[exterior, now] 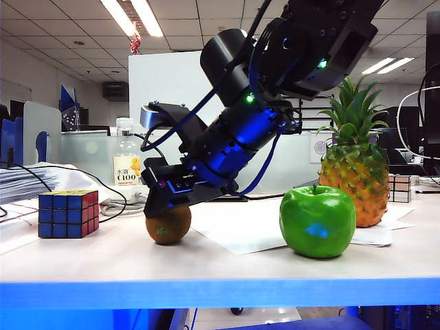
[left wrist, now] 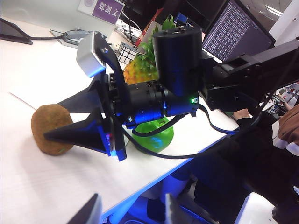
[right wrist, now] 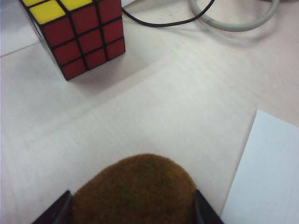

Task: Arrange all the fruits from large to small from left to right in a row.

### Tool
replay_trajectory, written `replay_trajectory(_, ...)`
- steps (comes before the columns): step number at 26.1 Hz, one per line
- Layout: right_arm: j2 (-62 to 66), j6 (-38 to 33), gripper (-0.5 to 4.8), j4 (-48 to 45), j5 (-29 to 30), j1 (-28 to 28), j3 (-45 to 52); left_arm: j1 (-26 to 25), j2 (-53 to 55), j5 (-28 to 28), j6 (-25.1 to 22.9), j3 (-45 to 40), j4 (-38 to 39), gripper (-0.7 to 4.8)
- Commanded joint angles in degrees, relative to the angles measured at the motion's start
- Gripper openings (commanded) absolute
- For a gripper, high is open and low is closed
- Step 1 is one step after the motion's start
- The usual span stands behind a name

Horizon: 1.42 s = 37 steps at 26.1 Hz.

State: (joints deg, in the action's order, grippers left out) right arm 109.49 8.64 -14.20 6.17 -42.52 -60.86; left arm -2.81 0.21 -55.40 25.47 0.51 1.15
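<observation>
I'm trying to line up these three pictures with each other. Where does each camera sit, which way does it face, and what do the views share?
Exterior view: low at the table edge, facing across it; shows the right gripper over the small fuzzy brown kiwi, glossy green apple, spiky-leaved pineapple.
Left wrist view: raised on the left arm, looking sideways at the right arm; the left gripper fingertips edge the frame.
Right wrist view: looks down past the right gripper's fingers onto the kiwi and the multicoloured puzzle cube.
Shared: all show the kiwi.
</observation>
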Motion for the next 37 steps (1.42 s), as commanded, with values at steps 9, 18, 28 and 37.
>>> replay_trajectory(9, -0.46, -5.55, -0.05, 1.01, 0.55, -0.02, -3.13, -0.04, -0.09, -0.33, 0.07, 0.13, -0.44, 1.84)
replay_trajectory(18, -14.53, -5.16, -0.06, 11.32, -5.38, 1.01, -6.58, -0.04, -0.09, -0.13, 0.04, 0.13, -0.44, 1.84)
replay_trajectory(28, -44.87, -1.33, -0.06, 32.81, -24.96, 5.53, 3.39, -0.04, -0.09, 0.26, 0.07, 0.13, -2.78, 1.84)
replay_trajectory(37, -62.66, -10.86, -0.06, 31.54, -36.04, 5.9, 25.07, -0.04, -0.09, -0.24, 1.51, 0.15, -3.48, 1.84)
